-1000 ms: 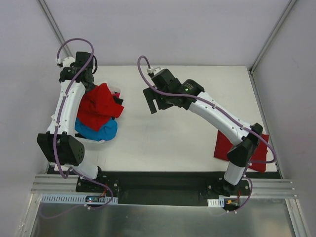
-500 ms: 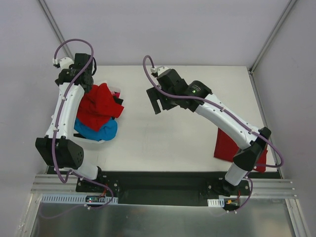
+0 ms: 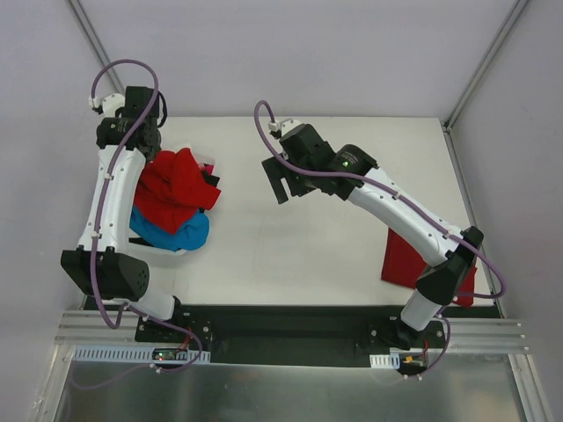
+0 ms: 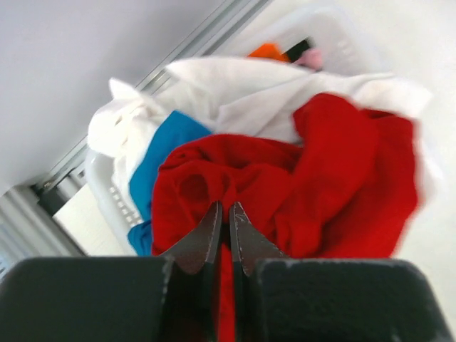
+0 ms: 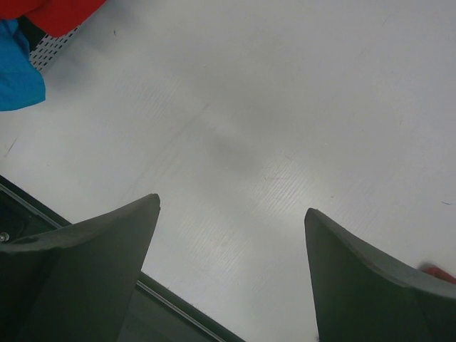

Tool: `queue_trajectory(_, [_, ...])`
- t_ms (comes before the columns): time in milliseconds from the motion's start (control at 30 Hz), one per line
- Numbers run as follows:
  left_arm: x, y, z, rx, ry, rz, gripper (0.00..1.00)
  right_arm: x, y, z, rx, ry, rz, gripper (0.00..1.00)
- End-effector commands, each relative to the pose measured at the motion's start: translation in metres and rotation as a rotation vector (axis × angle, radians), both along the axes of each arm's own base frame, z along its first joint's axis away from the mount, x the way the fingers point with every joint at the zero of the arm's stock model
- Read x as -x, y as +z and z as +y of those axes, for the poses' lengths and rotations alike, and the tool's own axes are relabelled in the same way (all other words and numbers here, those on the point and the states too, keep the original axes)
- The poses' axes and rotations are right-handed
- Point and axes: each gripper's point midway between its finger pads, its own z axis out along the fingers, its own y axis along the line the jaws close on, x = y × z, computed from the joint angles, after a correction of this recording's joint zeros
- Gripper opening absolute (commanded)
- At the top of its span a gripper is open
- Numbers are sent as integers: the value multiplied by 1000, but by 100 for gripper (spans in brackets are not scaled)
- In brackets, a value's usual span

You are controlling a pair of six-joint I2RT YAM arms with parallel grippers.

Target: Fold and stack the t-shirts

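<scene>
Findings, top view: the t-shirts lie heaped at 9 o'clock on the desk (image 3: 299,255), in a white basket (image 3: 171,255) with a perforated wall. A crumpled red t-shirt (image 3: 180,185) sits on top, soft and deeply creased, over a blue t-shirt (image 3: 176,233). In the left wrist view you also see a white t-shirt (image 4: 249,85) bunched behind them.

A folded red t-shirt (image 3: 400,259) lies flat and square-cornered at 4 o'clock, partly hidden by the right arm.

Your left tool (image 4: 222,214) is closed on the red t-shirt, with a thin strip of red cloth pinched between its dark, tapered fingers. Your right tool (image 3: 280,180) stands wide open above bare desk near the centre, holding nothing.

Against a second ago, the left tool has closed and risen a little, and the right elbow has swung toward 4 o'clock.

The basket sits hard against the 9 o'clock edge. The folded shirt reaches the near edge. Smooth white desk lies open between the two.
</scene>
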Motion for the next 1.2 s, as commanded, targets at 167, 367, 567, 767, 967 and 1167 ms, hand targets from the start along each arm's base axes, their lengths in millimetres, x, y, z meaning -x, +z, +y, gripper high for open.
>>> queue_trajectory(167, [3,149,-72,103,-303,-381,0,1,11,0,-28,3,-33,86])
queue_trajectory(367, [10,138,-139,288,-499,-356,0,-2,12,3,-29,-3,-31,86])
queue_trajectory(567, [10,153,-222,386,-790,-343,0,-4,10,4,-22,-5,-30,86])
queue_trajectory(767, [26,126,-246,379,-850,-239,0,-6,10,4,0,22,-53,92])
queue_trajectory(967, [30,162,-252,358,-869,-333,0,-32,11,-15,-56,-71,-31,94])
queue_trajectory(1167, [50,182,-210,291,-749,-396,0,-58,-6,18,-291,-93,138,77])
